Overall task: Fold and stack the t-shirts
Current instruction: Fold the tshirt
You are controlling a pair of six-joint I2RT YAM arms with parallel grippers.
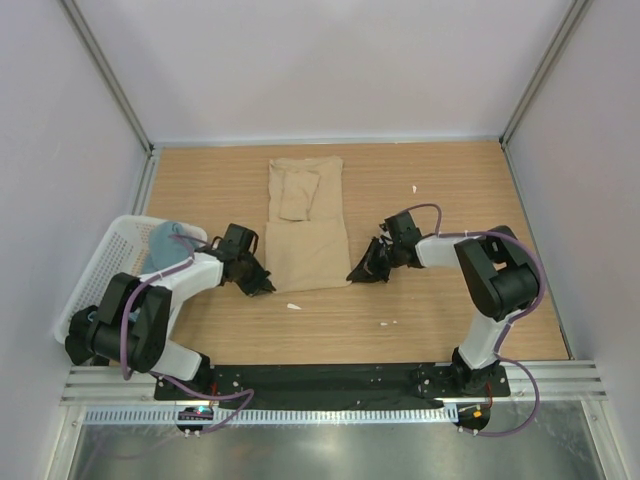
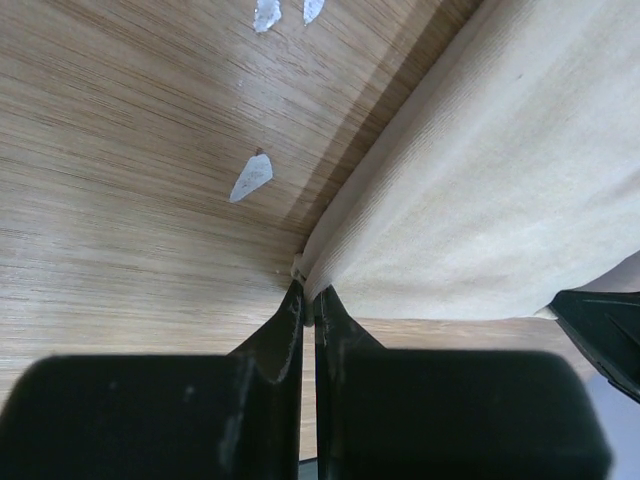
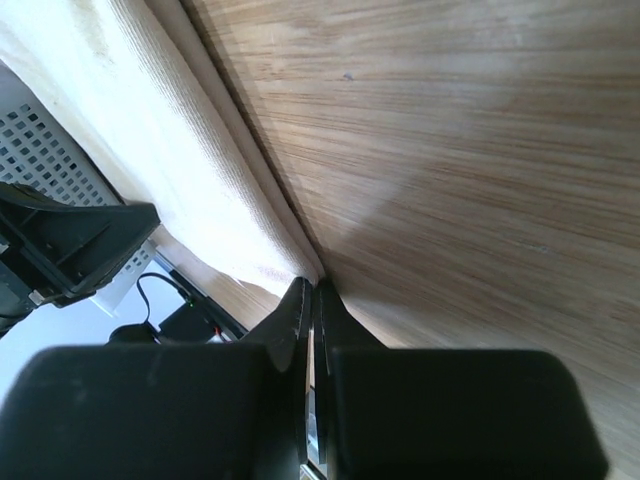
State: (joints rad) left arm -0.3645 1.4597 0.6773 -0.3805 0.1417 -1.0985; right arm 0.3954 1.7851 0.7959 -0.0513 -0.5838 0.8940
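Two near corners of the plain tan-beige cloth t-shirt (image 1: 305, 235), a narrow strip centred on the wooden table (image 1: 450, 200), are clamped in left gripper (image 1: 262, 287) and right gripper (image 1: 358, 276): crosswise fold likely in hand, next needs an even paired lift toward the far hem.

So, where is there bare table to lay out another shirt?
Free: far wood between the tan t-shirt and the right wall. Crowded: its near corners, pinched by the left gripper and right gripper, and the basket at left.
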